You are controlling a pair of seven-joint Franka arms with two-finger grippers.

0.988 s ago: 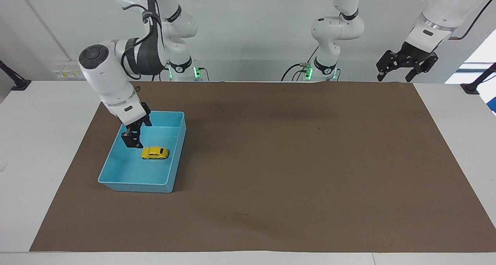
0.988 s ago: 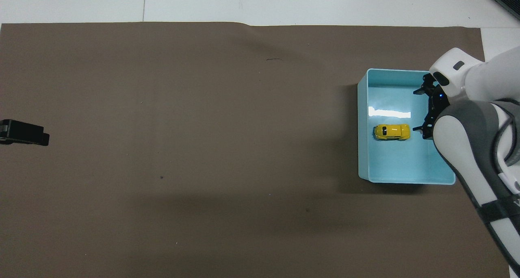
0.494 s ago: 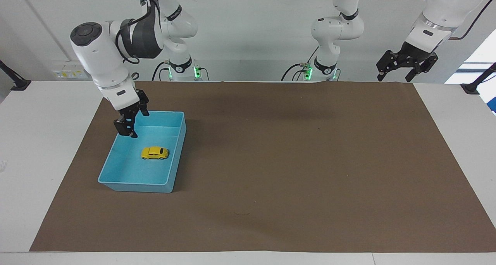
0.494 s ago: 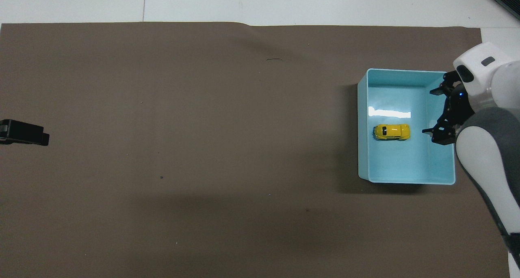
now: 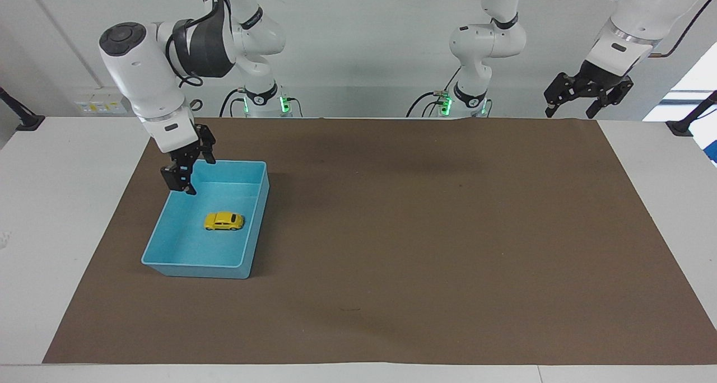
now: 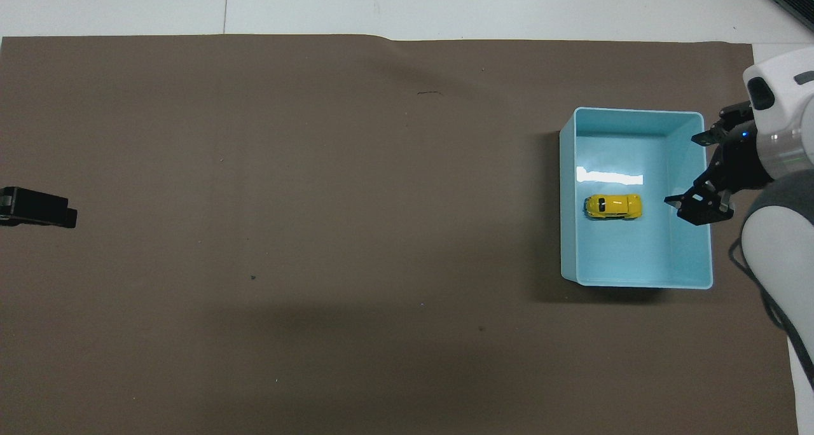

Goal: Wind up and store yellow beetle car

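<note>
Facing view shows the yellow beetle car (image 5: pixel 224 221) lying lengthwise across the blue bin's (image 5: pixel 253 226) floor, below the right gripper (image 5: pixel 184 173), whose fingers hang spread and empty over the bin's edge; the left gripper (image 5: pixel 588 92), also spread and empty, waits well apart.

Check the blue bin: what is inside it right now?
Only the yellow beetle car lies on the floor of the blue bin, untouched. The open right gripper is above the rim. Nothing is covered.

Right gripper (image 5: pixel 190 173) higher, still over bin's edge.
</note>
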